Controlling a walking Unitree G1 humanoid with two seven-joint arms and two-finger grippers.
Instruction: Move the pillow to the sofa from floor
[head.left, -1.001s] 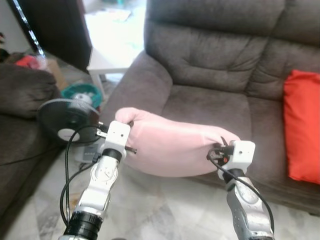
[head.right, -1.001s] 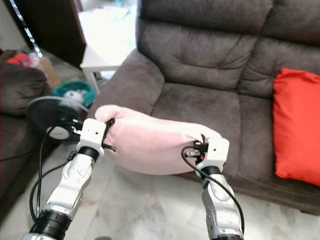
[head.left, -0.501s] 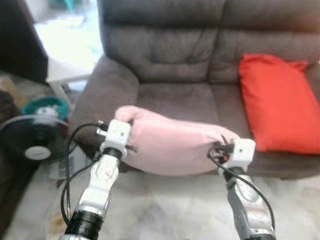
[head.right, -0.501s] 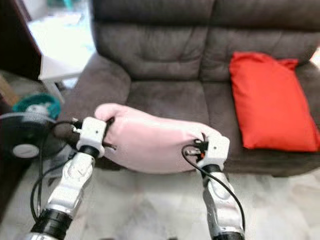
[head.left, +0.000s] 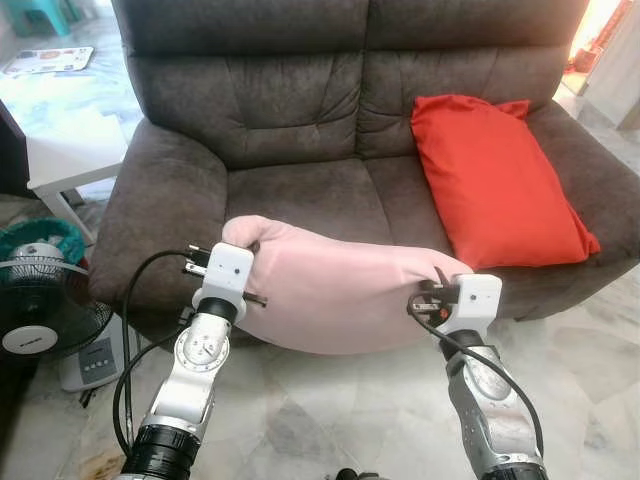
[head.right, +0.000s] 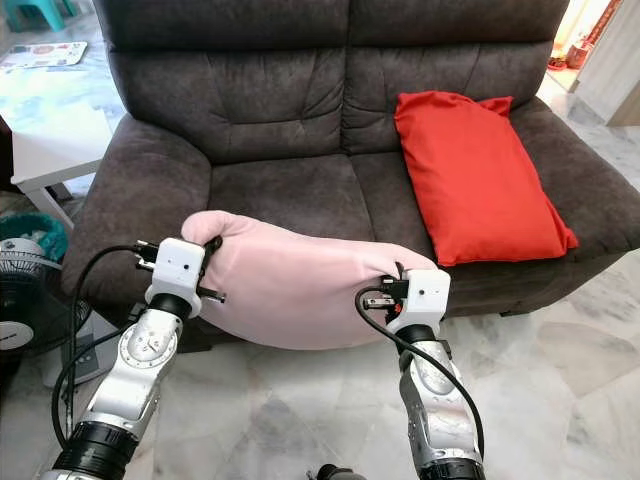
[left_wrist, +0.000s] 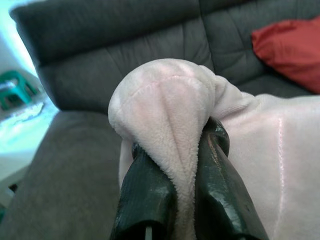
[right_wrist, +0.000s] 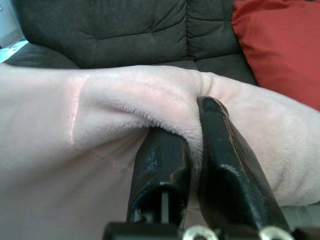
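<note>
Open seat cushion (head.left: 300, 195) straight ahead of both jaws, beyond the held pink pillow (head.left: 340, 290). Red pillow (head.left: 495, 180) blocked the seat beyond the right jaws; armrest (head.left: 150, 220) flanked the left jaws.

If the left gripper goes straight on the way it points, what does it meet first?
The left gripper, shut on the pink pillow, points at the sofa; probably its backrest comes first, though depth is unclear.

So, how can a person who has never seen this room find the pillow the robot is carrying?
Look at the dark grey sofa. In front of its left seat hangs the pink pillow, pinched between the left gripper and the right gripper. The red pillow lies on the seat.
</note>
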